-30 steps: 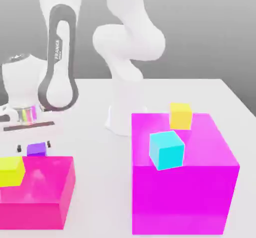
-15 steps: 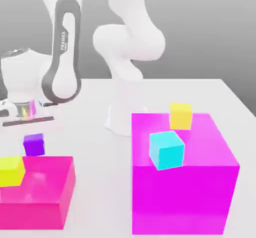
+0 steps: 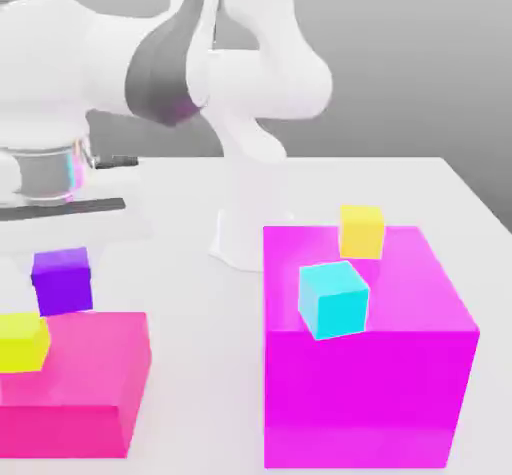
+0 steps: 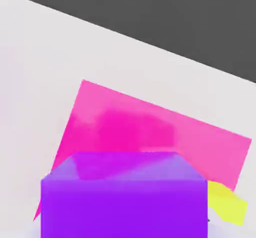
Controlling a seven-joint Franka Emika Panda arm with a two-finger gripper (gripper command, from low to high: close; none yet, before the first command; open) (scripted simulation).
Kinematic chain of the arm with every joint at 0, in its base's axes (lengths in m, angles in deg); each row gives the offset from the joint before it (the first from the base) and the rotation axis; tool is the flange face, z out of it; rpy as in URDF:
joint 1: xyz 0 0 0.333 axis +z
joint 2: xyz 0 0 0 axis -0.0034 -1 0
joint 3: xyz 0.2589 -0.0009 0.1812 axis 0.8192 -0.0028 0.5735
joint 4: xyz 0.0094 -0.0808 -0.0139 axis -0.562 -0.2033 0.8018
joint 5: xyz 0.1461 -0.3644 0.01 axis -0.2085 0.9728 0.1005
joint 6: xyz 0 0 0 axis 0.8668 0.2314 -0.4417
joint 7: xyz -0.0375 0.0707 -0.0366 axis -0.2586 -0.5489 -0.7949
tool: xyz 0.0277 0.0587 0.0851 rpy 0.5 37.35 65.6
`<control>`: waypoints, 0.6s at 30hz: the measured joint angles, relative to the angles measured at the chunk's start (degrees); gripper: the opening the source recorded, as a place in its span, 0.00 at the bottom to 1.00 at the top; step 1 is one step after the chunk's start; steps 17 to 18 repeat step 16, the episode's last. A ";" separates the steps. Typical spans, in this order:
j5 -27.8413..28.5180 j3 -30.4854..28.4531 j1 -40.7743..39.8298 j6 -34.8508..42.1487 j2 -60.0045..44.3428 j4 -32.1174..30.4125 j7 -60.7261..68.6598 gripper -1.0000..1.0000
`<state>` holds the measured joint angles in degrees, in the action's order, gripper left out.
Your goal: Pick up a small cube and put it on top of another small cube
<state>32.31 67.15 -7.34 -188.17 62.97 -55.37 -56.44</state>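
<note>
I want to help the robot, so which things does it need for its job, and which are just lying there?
Part of the job:
- the small purple cube, held in the gripper
- another small cube to go underneath; I can't tell which one

Just lying about, as far as I can tell:
- the big magenta block
- the flat pink block

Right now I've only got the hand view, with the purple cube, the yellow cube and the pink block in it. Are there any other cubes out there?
Observer: Yes, the exterior view shows two more, one cyan and one golden-yellow.

Operator: What's the golden-yellow one standing on?

Observer: A magenta block, over on the exterior view's right.

Operator: Is that block as low as the pink one?

Observer: No, it's clearly taller than the pink block.
</note>
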 joint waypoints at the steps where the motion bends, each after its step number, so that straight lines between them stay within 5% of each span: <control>1: -0.41 1.58 1.24 2.06 0.66 1.41 -2.21 0.00; 8: -5.03 12.88 10.26 14.73 5.08 8.72 -15.33 0.00; 12: -6.25 15.29 11.94 8.60 2.53 4.61 -17.13 0.00; 13: -6.29 15.48 11.90 7.27 2.00 3.78 -17.19 1.00; 18: -6.29 15.48 11.90 7.27 2.00 3.78 -17.19 1.00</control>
